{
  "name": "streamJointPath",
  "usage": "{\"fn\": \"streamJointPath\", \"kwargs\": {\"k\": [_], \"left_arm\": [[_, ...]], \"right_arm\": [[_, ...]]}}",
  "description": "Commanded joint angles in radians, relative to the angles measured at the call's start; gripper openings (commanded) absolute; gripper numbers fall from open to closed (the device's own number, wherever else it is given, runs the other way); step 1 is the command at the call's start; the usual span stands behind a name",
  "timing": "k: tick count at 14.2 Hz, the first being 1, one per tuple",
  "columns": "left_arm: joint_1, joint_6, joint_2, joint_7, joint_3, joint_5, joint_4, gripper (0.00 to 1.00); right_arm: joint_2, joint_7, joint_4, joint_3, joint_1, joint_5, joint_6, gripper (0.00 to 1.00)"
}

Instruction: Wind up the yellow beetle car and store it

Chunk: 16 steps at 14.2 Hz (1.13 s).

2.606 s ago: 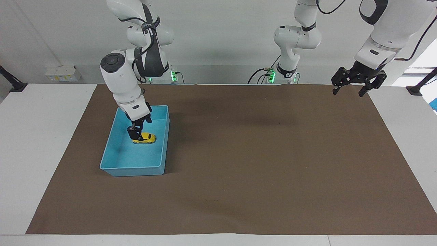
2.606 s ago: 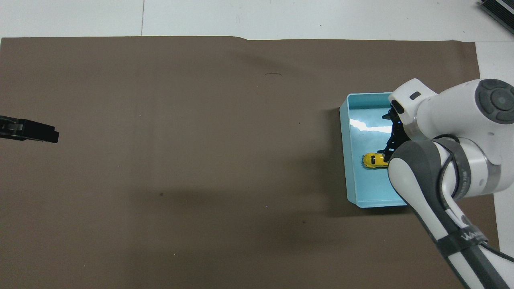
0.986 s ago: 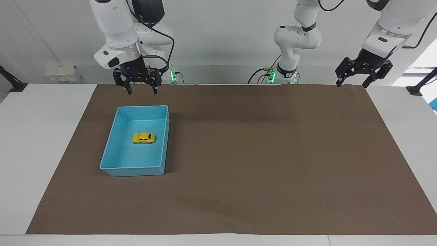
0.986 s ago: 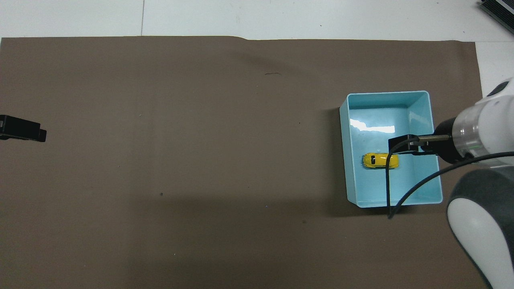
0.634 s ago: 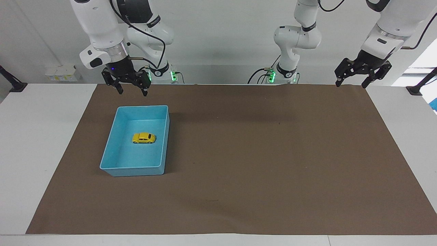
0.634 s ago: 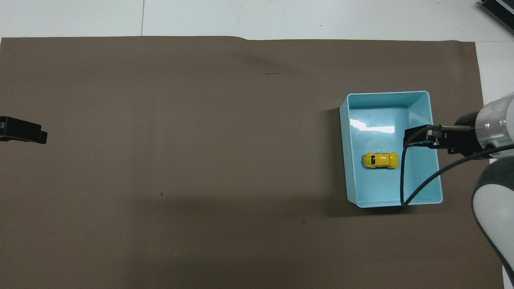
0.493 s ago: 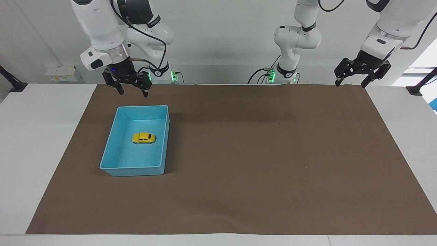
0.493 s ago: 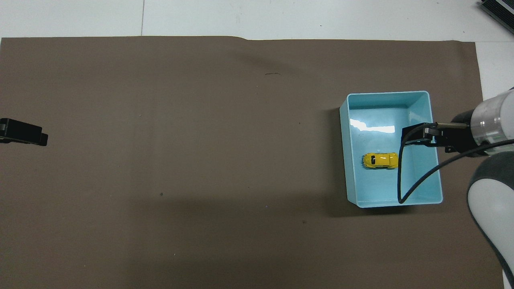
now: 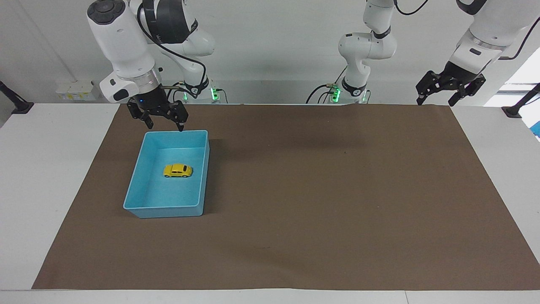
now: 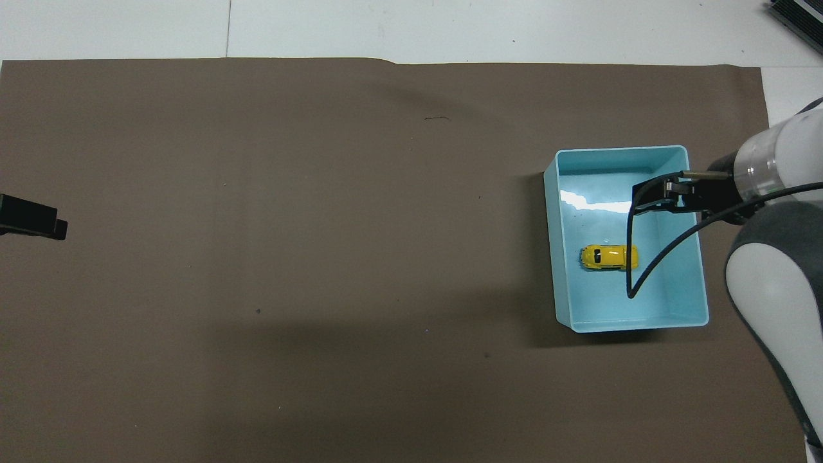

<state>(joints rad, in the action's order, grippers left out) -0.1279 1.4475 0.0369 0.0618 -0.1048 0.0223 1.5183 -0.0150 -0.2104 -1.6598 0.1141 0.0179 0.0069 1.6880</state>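
- Car (image 9: 178, 170) sits on its wheels in the tray (image 9: 139, 185), about mid-floor, clear of all four walls; nothing touches it.
- Tray lies on the brown mat (image 9: 320, 190) toward the right arm's end of the table.
- Right gripper (image 9: 162, 124) is up in the air over the tray, fingers spread apart, empty. In the overhead view it (image 10: 649, 196) overlaps the tray, but the facing view shows it well above, no contact.
- Left gripper (image 9: 436, 98) hangs high over the mat's side at the left arm's end, fingers apart, empty; this arm waits. Only its tip (image 10: 32, 222) shows in the overhead view.
- Judgement: storing looks done, since the car is in the tray and released. Whether it is wound cannot be told from here. The step in hand reads as clearing away from the tray.
- To do it well: lift the right gripper straight up first, then swing off, so the fingers stay clear of the tray wall far below them.
- Mind the cable (image 10: 643, 270) looping across the tray in the overhead view; it seems to hang from the arm, and its height over the car is unclear. Keep it from dragging through the tray and nudging the car.
- Keep the fingers apart while leaving; no reason to close over the tray.
- Risk: a bump on the light tray would slide it on the mat; the car on free wheels could roll against a wall.
- The left arm need not move.
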Motion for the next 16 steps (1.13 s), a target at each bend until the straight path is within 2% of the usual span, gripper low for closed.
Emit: {"fn": "streamJointPath", "kwargs": {"k": [1,4,7,16], "left_arm": [[0.024,-0.026,-0.009,0.0,0.014,0.011,-0.024,1.0],[0.014,-0.021,-0.009,-0.002,0.016,0.011,-0.024,1.0],[0.011,-0.016,-0.008,0.001,0.016,0.011,-0.02,1.0],[0.021,-0.021,0.006,0.007,0.016,0.011,0.0,1.0]], "right_arm": [[-0.008,0.013,0.041,0.015,-0.016,-0.063,-0.021,1.0],[-0.008,-0.013,0.044,0.015,-0.012,-0.054,-0.011,1.0],[-0.01,-0.041,0.093,0.01,0.001,-0.012,-0.022,1.0],[-0.01,-0.06,0.095,0.001,0.005,0.022,-0.013,1.0]]}}
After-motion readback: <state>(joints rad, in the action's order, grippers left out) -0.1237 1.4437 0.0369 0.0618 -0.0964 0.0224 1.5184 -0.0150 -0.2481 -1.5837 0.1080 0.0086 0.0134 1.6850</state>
